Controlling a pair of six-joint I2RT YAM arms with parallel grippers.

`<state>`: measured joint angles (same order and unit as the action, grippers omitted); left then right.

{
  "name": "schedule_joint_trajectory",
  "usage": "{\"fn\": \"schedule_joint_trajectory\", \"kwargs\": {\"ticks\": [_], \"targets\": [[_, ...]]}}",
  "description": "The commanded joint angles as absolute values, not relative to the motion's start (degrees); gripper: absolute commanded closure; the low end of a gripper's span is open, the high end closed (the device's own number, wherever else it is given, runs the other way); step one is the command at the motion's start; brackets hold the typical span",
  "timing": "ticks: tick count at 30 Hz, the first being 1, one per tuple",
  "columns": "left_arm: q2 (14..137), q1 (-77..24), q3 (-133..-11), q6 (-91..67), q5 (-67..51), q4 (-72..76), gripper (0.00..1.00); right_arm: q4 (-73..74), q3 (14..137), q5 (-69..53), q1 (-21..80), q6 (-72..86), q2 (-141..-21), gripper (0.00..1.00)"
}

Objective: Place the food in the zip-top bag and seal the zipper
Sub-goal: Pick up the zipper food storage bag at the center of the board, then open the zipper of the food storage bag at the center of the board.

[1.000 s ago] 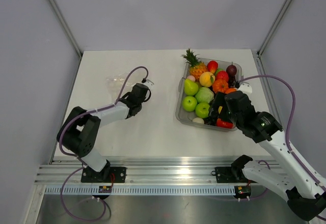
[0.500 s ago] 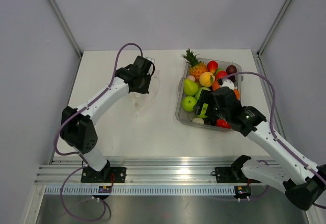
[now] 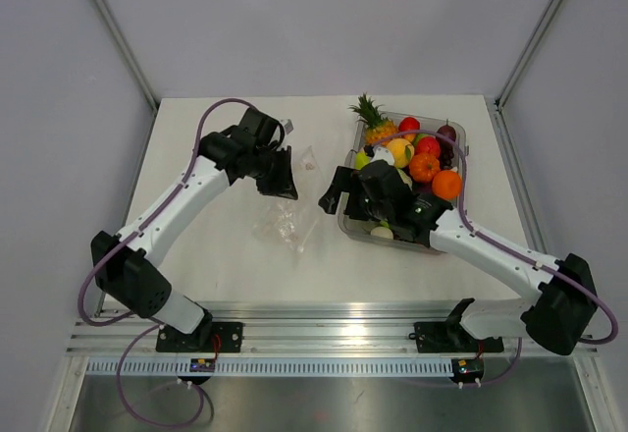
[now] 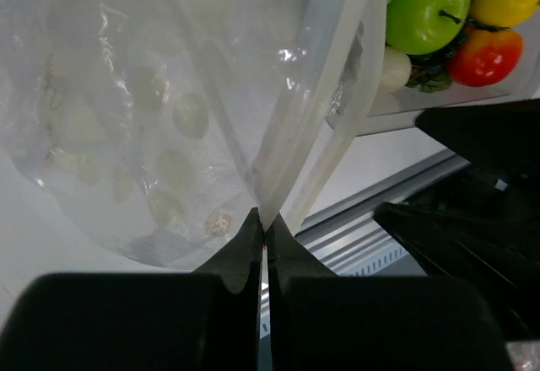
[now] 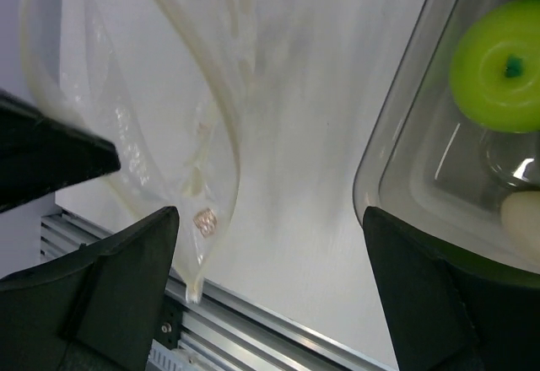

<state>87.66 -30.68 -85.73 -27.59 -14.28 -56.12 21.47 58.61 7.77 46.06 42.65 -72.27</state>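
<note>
My left gripper [image 3: 283, 185] is shut on the edge of the clear zip-top bag [image 3: 283, 224], which hangs crumpled below it above the table, left of the tray. In the left wrist view the jaws [image 4: 263, 223] pinch a thicker strip of the bag [image 4: 152, 110], likely the zipper [image 4: 308, 110]. My right gripper [image 3: 332, 194] is open and empty between the bag and the tray. In the right wrist view [image 5: 270, 291] the bag [image 5: 169, 93] hangs to its left. The food [image 3: 424, 166] lies in the tray, including a pineapple [image 3: 373, 123] and a green apple [image 5: 498, 76].
The rigid clear tray [image 3: 345, 220] stands right of centre, and its rim [image 5: 396, 160] is close to my right gripper's right finger. Grey walls close in the table on three sides. The metal rail [image 3: 324, 329] runs along the near edge.
My left arm lifted the bag off the far-left table and carried it right toward the tray. My right gripper moved left from over the tray to beside the bag.
</note>
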Motion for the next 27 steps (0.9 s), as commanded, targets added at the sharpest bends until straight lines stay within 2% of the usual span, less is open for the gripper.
{"fn": "schedule_joint_trajectory", "kwargs": {"ticks": [1,3,6,9,10,11,15,20,23,24,26,27], "targets": [[82.9,-30.7,-85.2,-31.4,-19.6,-54.3,1.00,13.0,60.6,7.6,46.8,46.8,-75.2,0.03],[82.2,-30.7,-84.4,-31.6,-20.4,-54.1,1.00,11.3,60.7,6.9,46.9,47.0,-77.2,0.07],[80.8,-30.7,-82.6,-32.1,-22.0,-52.7,1.00,9.5,61.3,5.4,46.8,47.3,-80.1,0.21],[80.1,-30.7,-82.1,-31.6,-21.2,-53.1,1.00,8.9,61.4,5.1,46.8,47.4,-81.5,0.68],[80.0,-30.7,-82.3,-30.6,-20.5,-54.3,1.00,9.5,61.3,5.9,46.9,47.6,-81.5,0.89],[79.8,-30.7,-82.4,-29.9,-19.4,-55.1,1.00,10.2,61.3,7.1,46.8,48.1,-81.2,1.00],[78.8,-30.7,-83.5,-23.7,-9.9,-60.3,1.00,14.8,61.9,11.8,46.8,47.4,-79.7,1.00],[78.5,-31.8,-83.8,-22.9,-10.2,-60.4,0.99,15.9,64.9,10.2,47.1,48.5,-81.8,1.00],[76.9,-34.7,-80.9,-27.5,-8.2,-55.1,0.88,18.8,68.2,11.0,48.2,51.1,-84.3,1.00],[76.2,-36.5,-80.1,-29.9,-6.7,-52.8,0.73,20.5,69.0,12.0,48.5,52.8,-84.8,1.00],[74.5,-37.9,-78.8,-33.3,-2.0,-51.7,0.69,22.2,71.0,13.4,49.0,55.5,-85.7,1.00],[74.2,-38.9,-78.5,-34.2,-0.6,-50.9,0.63,23.5,71.3,13.7,49.1,56.2,-86.0,1.00]]}}
